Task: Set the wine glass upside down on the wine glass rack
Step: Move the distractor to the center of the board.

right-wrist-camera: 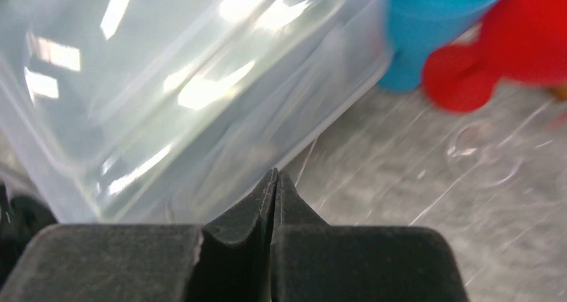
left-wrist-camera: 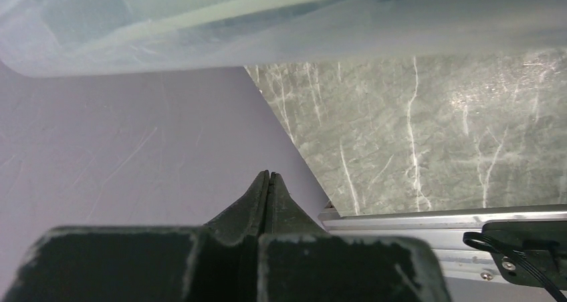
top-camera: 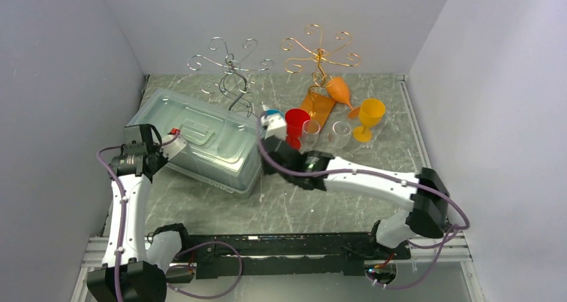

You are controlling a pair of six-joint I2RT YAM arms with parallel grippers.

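Observation:
Several wine glasses stand at the back right of the table: a red one [top-camera: 296, 123], two clear ones [top-camera: 311, 132] [top-camera: 340, 133] and a yellow one [top-camera: 370, 117]. An orange glass [top-camera: 339, 90] leans at the foot of the gold wire rack [top-camera: 319, 51]. A silver wire rack [top-camera: 231, 65] stands to its left. My right gripper [top-camera: 266, 163] [right-wrist-camera: 275, 175] is shut and holds nothing, raised beside the corner of a clear plastic bin, just short of the red glass [right-wrist-camera: 495, 55] and a blue one [right-wrist-camera: 428, 28]. My left gripper [top-camera: 162, 159] [left-wrist-camera: 269, 176] is shut and holds nothing, at the bin's left end.
The overturned clear plastic bin [top-camera: 200, 141] [left-wrist-camera: 200, 21] [right-wrist-camera: 167, 81] lies tilted over the left half of the marble table [top-camera: 301, 202]. Grey walls close in the left, right and back. An aluminium rail [left-wrist-camera: 434, 218] runs along the near edge.

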